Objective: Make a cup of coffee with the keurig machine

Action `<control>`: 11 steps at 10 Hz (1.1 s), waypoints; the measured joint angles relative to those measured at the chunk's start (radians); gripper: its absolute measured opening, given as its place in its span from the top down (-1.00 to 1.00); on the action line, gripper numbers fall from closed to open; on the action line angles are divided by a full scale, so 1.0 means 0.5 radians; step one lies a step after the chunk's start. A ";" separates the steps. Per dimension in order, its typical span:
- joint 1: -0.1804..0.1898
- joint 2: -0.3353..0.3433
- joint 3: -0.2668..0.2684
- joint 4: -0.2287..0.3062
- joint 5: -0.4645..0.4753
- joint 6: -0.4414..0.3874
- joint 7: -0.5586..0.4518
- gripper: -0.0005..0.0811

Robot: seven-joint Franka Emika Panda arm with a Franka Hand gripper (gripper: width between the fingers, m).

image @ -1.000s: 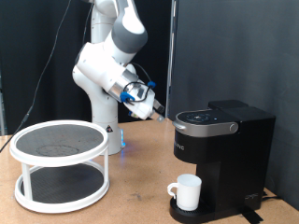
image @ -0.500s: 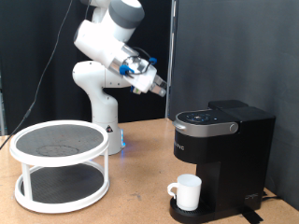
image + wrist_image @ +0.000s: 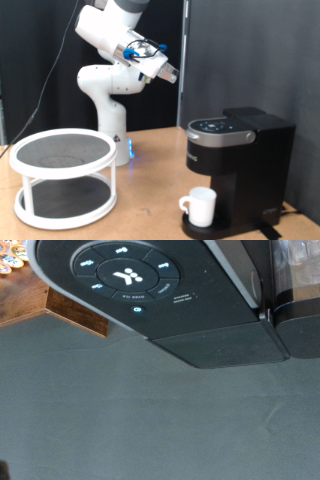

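Note:
The keurig machine (image 3: 240, 158) stands on the wooden table at the exterior view's right, its lid down and its top buttons lit. A white cup (image 3: 201, 206) sits on its drip base under the spout, handle toward the exterior view's left. My gripper (image 3: 169, 73) hangs high in the air, well above and to the left of the machine, holding nothing that shows. In the wrist view the keurig machine (image 3: 170, 300) shows from above, with its round button panel (image 3: 128, 278); no fingers appear there.
A white two-tier round rack (image 3: 62, 176) with dark shelves stands at the exterior view's left. The arm's white base (image 3: 106, 100) rises behind it, with a blue light (image 3: 131, 151) at its foot. A black curtain hangs at the back.
The arm has risen: the gripper went from just beside the machine's lid straight up, now far above it. The cup and the machine have not moved.

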 joint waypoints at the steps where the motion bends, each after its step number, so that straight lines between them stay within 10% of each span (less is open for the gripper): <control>1: 0.001 0.013 0.013 0.049 -0.053 -0.007 0.008 -0.81; 8: 0.001 0.530 0.110 0.858 -0.992 -0.721 0.411 -0.81; 11: 0.002 0.523 0.172 0.871 -1.094 -0.528 0.416 -0.81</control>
